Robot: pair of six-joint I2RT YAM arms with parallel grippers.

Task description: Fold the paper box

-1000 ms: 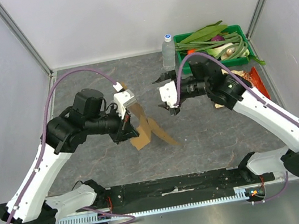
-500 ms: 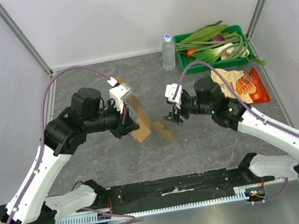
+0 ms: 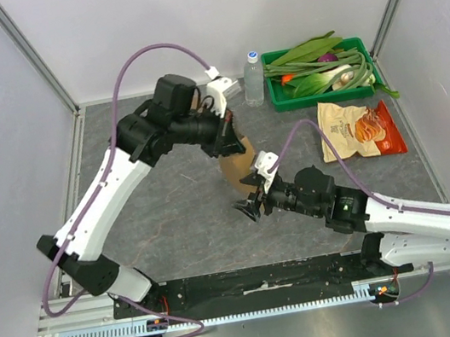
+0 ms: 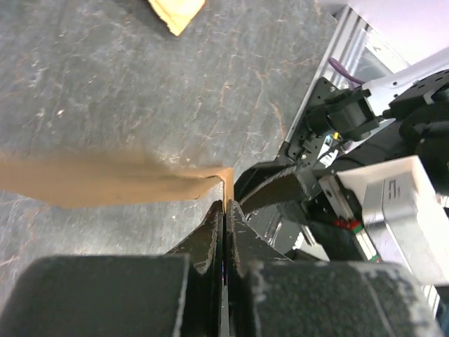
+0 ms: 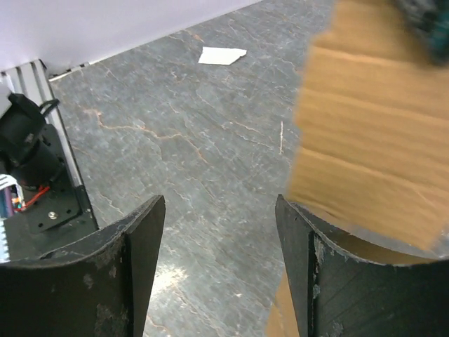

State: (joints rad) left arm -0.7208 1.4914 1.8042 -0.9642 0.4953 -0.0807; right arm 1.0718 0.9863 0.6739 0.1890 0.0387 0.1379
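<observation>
Pinching the paper box by one thin edge in the left end effector, pressed tight together on the card, and holding it over the middle of the bench, a little toward the far edge. Cannot tell whether the lower edge of the card touches the bench. Reaching in from the near side with the right end effector, spread apart and gripping nothing, just beside the card's lower part. Judged early in the job: showing as a creased, mostly flat sheet, with no standing walls, no tucked tabs and no closed carton shape. Left to do, on that reading: raising the sides along the creases, tucking the flaps and closing it up. Well apart from the work, toward the right edge of the bench: a snack bag, and in the far right corner a green tray of vegetables with a water bottle just beside it
</observation>
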